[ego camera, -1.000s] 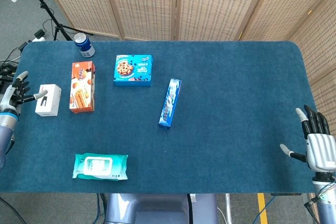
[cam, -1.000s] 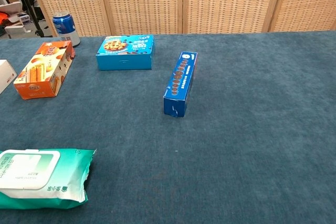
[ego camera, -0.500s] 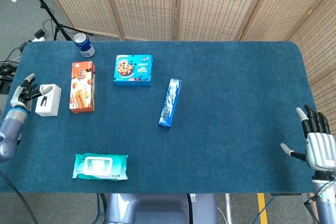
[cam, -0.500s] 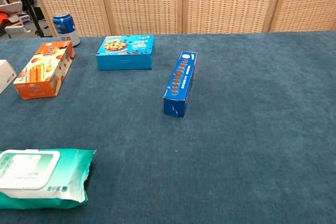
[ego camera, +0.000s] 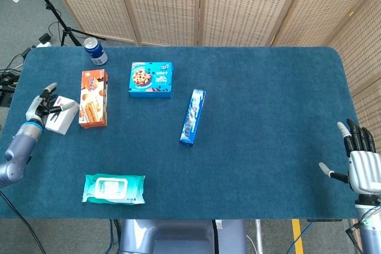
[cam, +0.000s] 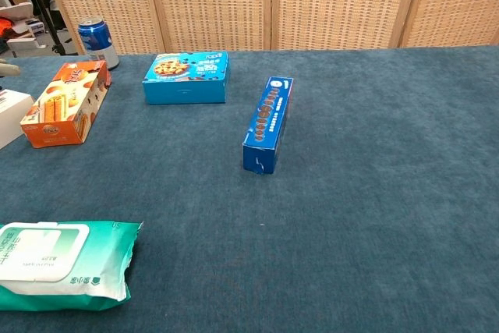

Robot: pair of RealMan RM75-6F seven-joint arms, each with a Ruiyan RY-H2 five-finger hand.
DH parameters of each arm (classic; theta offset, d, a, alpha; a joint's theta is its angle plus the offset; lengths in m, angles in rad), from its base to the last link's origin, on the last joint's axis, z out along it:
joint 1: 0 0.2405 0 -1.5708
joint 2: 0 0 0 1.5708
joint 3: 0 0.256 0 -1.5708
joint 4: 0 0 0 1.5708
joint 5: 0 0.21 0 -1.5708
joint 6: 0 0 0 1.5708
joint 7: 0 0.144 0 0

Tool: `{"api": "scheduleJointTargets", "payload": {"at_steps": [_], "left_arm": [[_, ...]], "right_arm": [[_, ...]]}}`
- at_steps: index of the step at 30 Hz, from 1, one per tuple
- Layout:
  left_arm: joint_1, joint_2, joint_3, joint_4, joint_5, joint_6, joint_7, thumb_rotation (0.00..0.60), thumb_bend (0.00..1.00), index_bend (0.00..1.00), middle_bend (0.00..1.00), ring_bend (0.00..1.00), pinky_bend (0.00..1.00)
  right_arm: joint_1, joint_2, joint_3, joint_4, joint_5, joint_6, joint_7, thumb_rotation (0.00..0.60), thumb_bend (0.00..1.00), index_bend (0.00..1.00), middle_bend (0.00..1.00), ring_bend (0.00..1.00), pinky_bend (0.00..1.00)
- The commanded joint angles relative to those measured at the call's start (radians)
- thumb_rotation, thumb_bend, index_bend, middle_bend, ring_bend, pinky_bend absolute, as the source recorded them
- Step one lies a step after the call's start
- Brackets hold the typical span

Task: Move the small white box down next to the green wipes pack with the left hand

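Note:
The small white box (ego camera: 64, 121) lies tilted at the table's left edge, right beside the orange snack box (ego camera: 93, 98). My left hand (ego camera: 40, 109) presses against it from the left, fingers reaching over its top. In the chest view only the box's corner (cam: 11, 115) and one fingertip (cam: 8, 69) show at the left border. The green wipes pack (ego camera: 113, 188) lies flat near the front edge, well below the box; the chest view shows the green wipes pack (cam: 58, 263) at lower left. My right hand (ego camera: 360, 168) hangs off the front right corner, fingers apart and empty.
A blue cookie box (ego camera: 150, 79) and a long blue biscuit box (ego camera: 192, 117) lie mid-table on the blue cloth (ego camera: 268, 117). A blue can (ego camera: 94, 50) stands at the back left. A tripod and cables sit beyond the left edge.
My left hand has closed in over the white box from the left. The box has turned and shifted right toward the orange box. The right hand is still.

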Motion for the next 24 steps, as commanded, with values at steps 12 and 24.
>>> {"api": "scheduleJointTargets", "payload": {"at_steps": [12,24], "left_arm": [[0.045,0.063,0.116,-0.112,0.04,0.19,0.374,0.6,0.0,0.0,0.0,0.0,0.0],[-0.026,0.1,0.217,-0.41,-0.738,0.559,1.163,0.6,0.0,0.0,0.0,0.0,0.0]], "right_arm": [[-0.007,0.012,0.001,-0.009,-0.005,0.012,0.021,0.6,0.0,0.0,0.0,0.0,0.0],[-0.011,0.023,0.0,-0.017,-0.014,0.02,0.045,0.6,0.0,0.0,0.0,0.0,0.0]]}}
